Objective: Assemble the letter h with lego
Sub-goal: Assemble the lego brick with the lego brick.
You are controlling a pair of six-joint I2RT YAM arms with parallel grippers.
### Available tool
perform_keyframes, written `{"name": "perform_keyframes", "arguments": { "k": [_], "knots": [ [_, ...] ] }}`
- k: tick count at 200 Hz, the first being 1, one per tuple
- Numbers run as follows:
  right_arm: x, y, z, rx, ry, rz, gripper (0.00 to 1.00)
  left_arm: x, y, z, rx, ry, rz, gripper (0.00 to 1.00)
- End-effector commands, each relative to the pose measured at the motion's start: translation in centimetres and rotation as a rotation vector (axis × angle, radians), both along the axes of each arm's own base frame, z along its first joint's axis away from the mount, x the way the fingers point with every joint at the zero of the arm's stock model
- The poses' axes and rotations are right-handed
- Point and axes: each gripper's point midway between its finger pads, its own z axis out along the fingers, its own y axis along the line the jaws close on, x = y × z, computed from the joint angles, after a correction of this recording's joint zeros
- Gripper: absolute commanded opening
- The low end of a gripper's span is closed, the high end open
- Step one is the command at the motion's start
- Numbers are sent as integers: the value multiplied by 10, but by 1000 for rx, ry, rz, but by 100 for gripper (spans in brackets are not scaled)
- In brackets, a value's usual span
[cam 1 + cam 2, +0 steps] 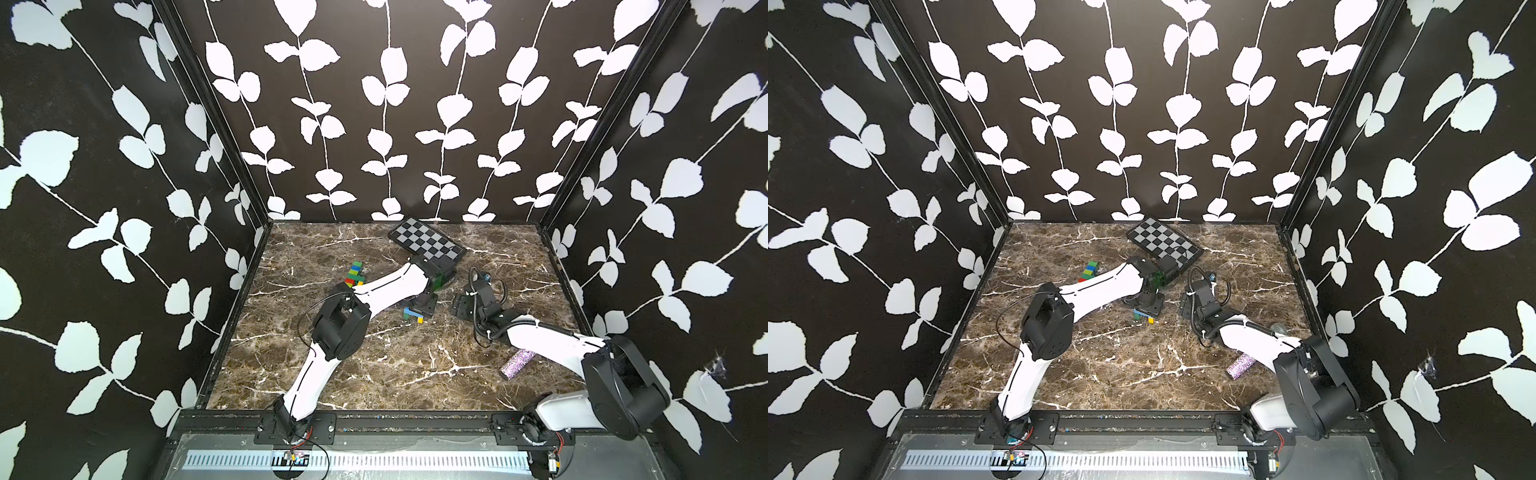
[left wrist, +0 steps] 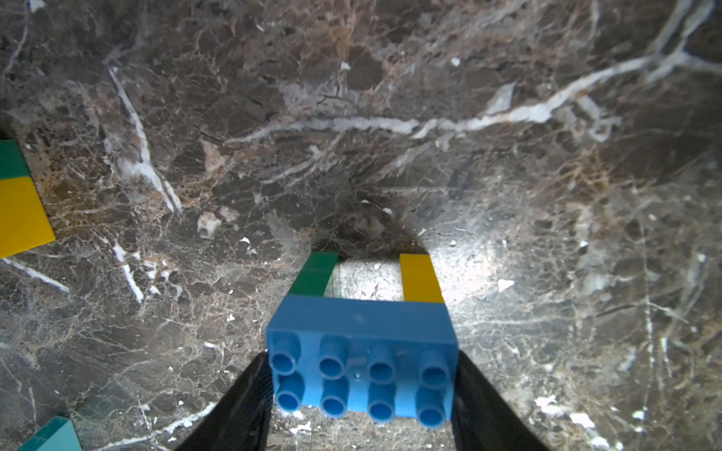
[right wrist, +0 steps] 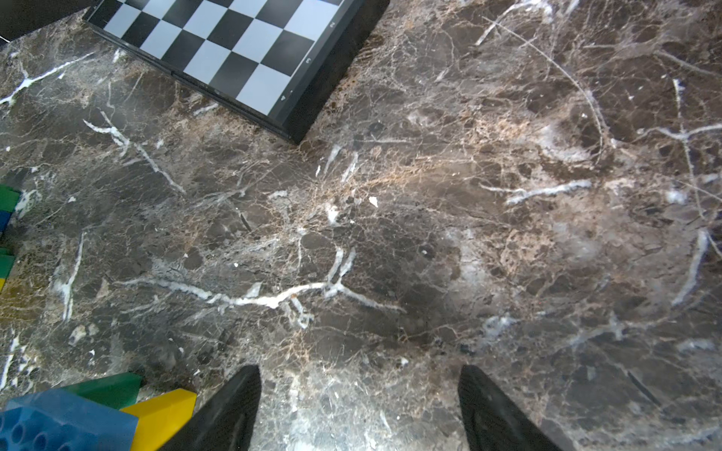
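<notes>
My left gripper (image 2: pixel 361 363) is shut on a blue eight-stud brick (image 2: pixel 361 359), one black finger against each short end. A dark green brick (image 2: pixel 314 275) and a yellow brick (image 2: pixel 421 279) hang under it like two legs, down at the marble. Both top views show this small piece (image 1: pixel 413 314) (image 1: pixel 1143 316) mid-table beneath the left gripper (image 1: pixel 422 307). A joined row of lego (image 1: pixel 356 274) (image 1: pixel 1090 271) in green, blue, yellow and red lies further back left. My right gripper (image 3: pixel 358 371) (image 1: pixel 461 305) is open and empty, just right of the held piece (image 3: pixel 66 421).
A black-and-grey checkered board (image 1: pixel 426 241) (image 3: pixel 234 50) lies at the back centre, behind both wrists. A glittery purple cylinder (image 1: pixel 517 363) (image 1: pixel 1241 365) lies near the right arm's forearm. Black walls with a leaf pattern close in the marble table (image 1: pixel 374 374) on three sides.
</notes>
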Motion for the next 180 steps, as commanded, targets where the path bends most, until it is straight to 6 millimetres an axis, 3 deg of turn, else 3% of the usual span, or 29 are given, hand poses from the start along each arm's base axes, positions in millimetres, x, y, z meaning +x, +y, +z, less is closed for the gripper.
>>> {"name": "perform_keyframes", "arguments": {
  "k": [1,47,89,130,180],
  "knots": [
    [6,0,10,27,-33,-19,79,-15,13,-42,82,116,3,38],
    [6,-1,11,27,-39,-24,81,-6,5,-19,17,48,29,55],
    [6,-1,11,28,-38,-23,82,-2,0,-6,-19,21,40,83],
    [6,-1,11,26,-38,-23,82,0,-4,4,-50,4,45,98],
    [6,-2,12,24,-41,-27,82,1,-4,16,-77,-22,51,98]
  ]
}}
